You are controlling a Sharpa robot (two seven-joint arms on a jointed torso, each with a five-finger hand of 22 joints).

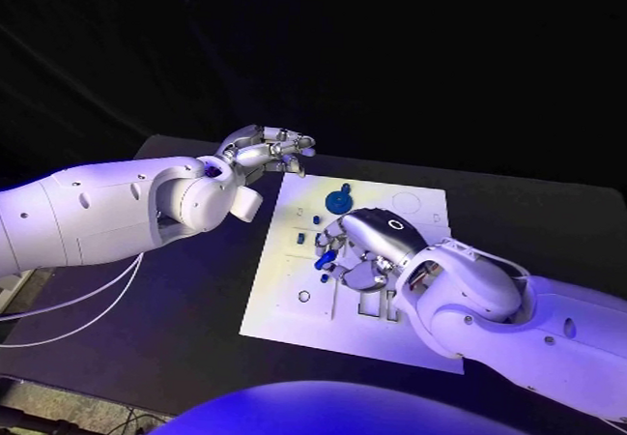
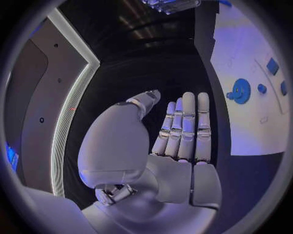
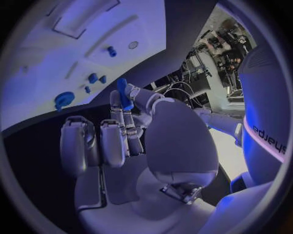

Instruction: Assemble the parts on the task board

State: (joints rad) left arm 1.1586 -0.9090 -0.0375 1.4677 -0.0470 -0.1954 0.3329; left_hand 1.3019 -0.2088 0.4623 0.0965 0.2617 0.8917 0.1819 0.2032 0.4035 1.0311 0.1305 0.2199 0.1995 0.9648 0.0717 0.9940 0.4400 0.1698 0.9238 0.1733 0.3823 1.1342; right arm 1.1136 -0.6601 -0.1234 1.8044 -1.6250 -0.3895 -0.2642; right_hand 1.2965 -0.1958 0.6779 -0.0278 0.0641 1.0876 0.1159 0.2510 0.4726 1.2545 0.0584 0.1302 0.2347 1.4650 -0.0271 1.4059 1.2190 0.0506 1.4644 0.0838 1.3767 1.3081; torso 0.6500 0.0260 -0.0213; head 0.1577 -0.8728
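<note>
We observed the right hand (image 1: pixel 362 247) pinching a small blue plastic part (image 3: pixel 124 93) above the white rectangular task board (image 1: pixel 289 318); the left hand (image 2: pixel 180 134), fingers extended and empty, hovered beside the board's far edge.

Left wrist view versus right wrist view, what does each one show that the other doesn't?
The left wrist view alone shows the left hand, fingers straight and side by side, holding nothing, over the black table beside the white board.

The right wrist view alone shows the right hand pinching a small blue part at its fingertips, and a blue peg standing in the board.

Both show the board with the round blue disc and smaller blue pieces near it.
</note>
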